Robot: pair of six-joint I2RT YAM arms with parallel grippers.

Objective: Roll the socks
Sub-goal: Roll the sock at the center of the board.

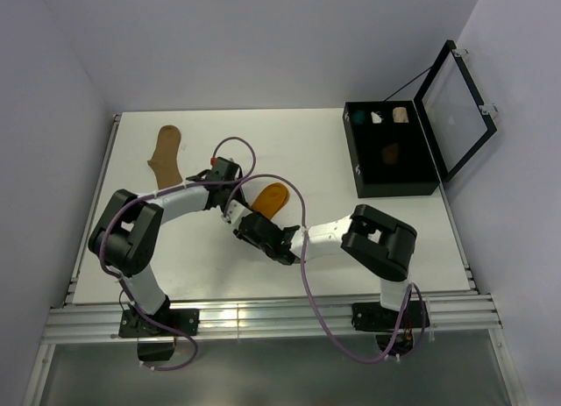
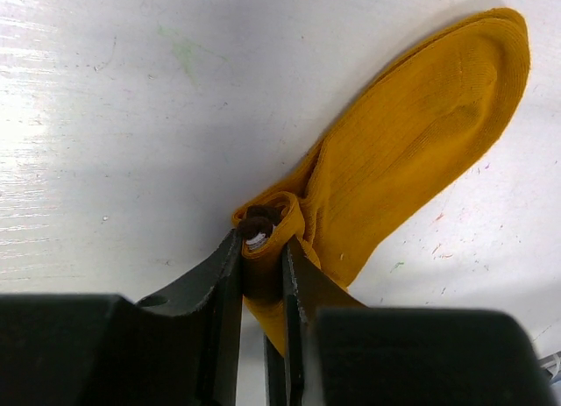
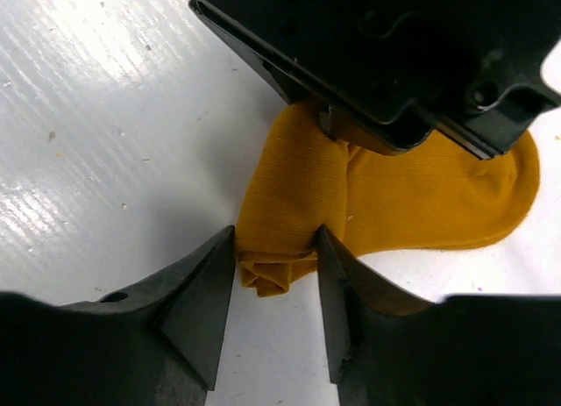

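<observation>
Mustard-orange sock (image 2: 412, 152): left jaws are clenching its rolled end; right jaws are bracketing the roll, grip not discernible. Advisable: keeping turns tight and even toward the toe.

1. L arm (image 1: 166, 204): elbow bent, forearm reaching right.
2. L gripper (image 2: 261, 248): angled down, jaws near-closed, pinching rolled end of sock (image 2: 421, 134).
3. R arm (image 1: 324, 235): low, stretched left.
4. R gripper (image 3: 276, 248): jaws half apart, both fingers against sock fold; just beside L gripper.
</observation>
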